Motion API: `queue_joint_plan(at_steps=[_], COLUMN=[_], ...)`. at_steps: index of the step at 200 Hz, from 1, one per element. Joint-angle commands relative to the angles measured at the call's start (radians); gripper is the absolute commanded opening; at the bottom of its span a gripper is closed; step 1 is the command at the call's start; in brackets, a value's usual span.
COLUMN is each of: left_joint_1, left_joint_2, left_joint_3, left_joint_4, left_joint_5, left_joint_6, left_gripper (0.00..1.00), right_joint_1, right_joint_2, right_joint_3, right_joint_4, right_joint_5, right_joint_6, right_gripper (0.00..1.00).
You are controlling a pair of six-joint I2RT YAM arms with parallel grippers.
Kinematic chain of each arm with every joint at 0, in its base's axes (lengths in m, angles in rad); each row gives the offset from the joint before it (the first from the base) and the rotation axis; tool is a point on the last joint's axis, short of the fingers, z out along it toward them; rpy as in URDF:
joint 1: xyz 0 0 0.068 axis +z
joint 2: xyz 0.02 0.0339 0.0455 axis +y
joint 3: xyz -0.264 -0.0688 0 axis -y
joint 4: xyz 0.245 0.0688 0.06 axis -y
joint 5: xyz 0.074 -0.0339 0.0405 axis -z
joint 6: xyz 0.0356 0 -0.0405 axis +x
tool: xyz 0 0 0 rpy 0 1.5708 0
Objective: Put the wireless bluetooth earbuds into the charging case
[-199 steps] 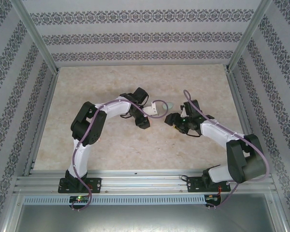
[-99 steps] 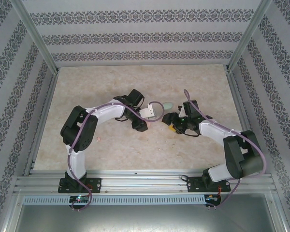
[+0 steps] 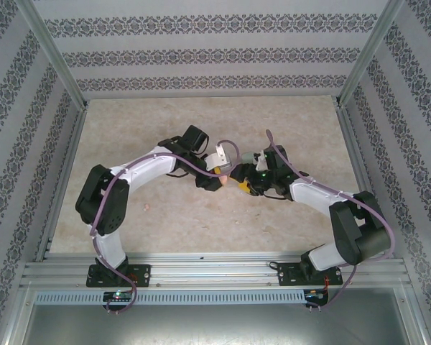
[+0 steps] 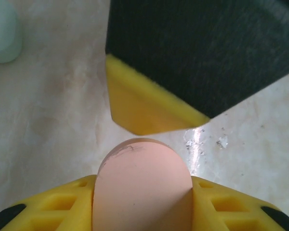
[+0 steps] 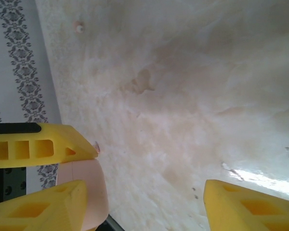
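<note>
The pink case (image 4: 142, 192) is clamped in the left claw (image 4: 142, 183), a yellow finger pressed on each side and its rounded end sticking out past the tips. From the left wrist it shows as one smooth pink face. Whether its lid is up, and what is inside, cannot be told.

The mint case (image 4: 2, 33) stands on the bench (image 5: 183, 96), off to the far side of that claw and clear of it. Only a corner of it shows, so its contents cannot be told either.

The right claw (image 5: 144, 192) is released, its two yellow fingers spread wide with bare bench between them. From the left wrist, one of its fingers (image 4: 144, 110) hangs just beyond the pink case's rounded end, close but with a sliver of bench showing between. From the right wrist, the pink case sits at the left edge of the gap, beside that claw's left finger. Whether they touch cannot be told.

From above, both claws meet near the middle of the bench, the left one just left of the right one.

One tiny pale pink bud (image 3: 145, 207) lies loose on the bench, well left of both claws and nearer the arm bases. From the right wrist it is a small speck close to the patterned wall (image 5: 19, 57).
</note>
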Motion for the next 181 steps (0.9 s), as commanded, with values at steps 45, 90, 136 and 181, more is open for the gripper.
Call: queue_joint_plan(at_steps=[45, 90, 136, 181], left_joint_1=[0.045, 0.06, 0.071, 0.071], left_joint_2=[-0.06, -0.078, -0.073, -0.087], left_joint_3=[-0.014, -0.037, -0.013, -0.016], left_joint_4=[-0.028, -0.021, -0.034, -0.009], left_joint_5=[0.113, 0.134, 0.164, 0.194], left_joint_6=[-0.017, -0.022, -0.035, -0.056], left_gripper=[0.43, 0.42, 0.42, 0.42], right_joint_1=[0.078, 0.089, 0.092, 0.095], right_joint_2=[-0.011, -0.062, -0.137, -0.103], right_joint_3=[0.073, 0.076, 0.063, 0.095], right_joint_4=[0.04, 0.023, 0.008, -0.03], right_joint_5=[-0.027, 0.021, 0.043, -0.01], right_joint_6=[0.043, 0.047, 0.036, 0.002], right_gripper=[0.67, 0.67, 0.67, 0.69])
